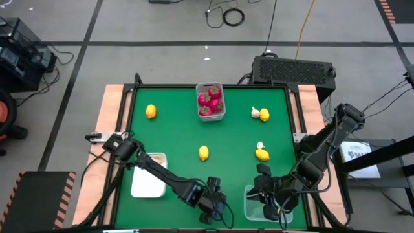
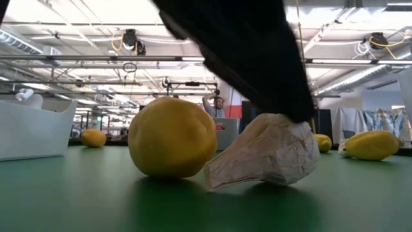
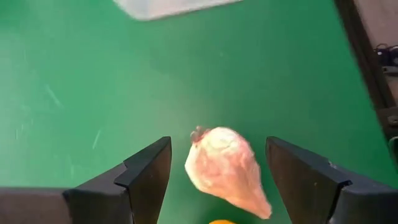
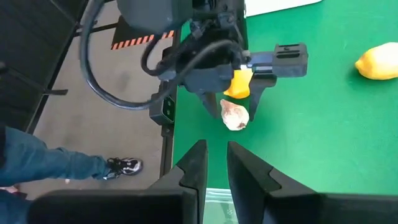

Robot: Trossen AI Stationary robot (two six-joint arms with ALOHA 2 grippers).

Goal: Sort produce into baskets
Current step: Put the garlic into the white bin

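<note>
Left pincer [image 3: 217, 171]: lowered at the near edge of the green worktop [image 3: 93, 93], fingers spread wide, gripping nothing; one garlic bulb [image 3: 225, 169] lies between them, touching neither, with a lemon [image 2: 172, 137] just beside it. Right pincer [image 4: 216, 163]: over the clear tub [image 1: 259, 202], fingers nearly closed, probably holding its rim.

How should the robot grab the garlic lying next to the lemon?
Probably across its fat round middle, coming straight down from above. The garlic bulb lies on its side on the mat, pointed end out, with a lemon close beside it, so a side approach is crowded. The left gripper is open, one finger on each side of the bulb.
</note>
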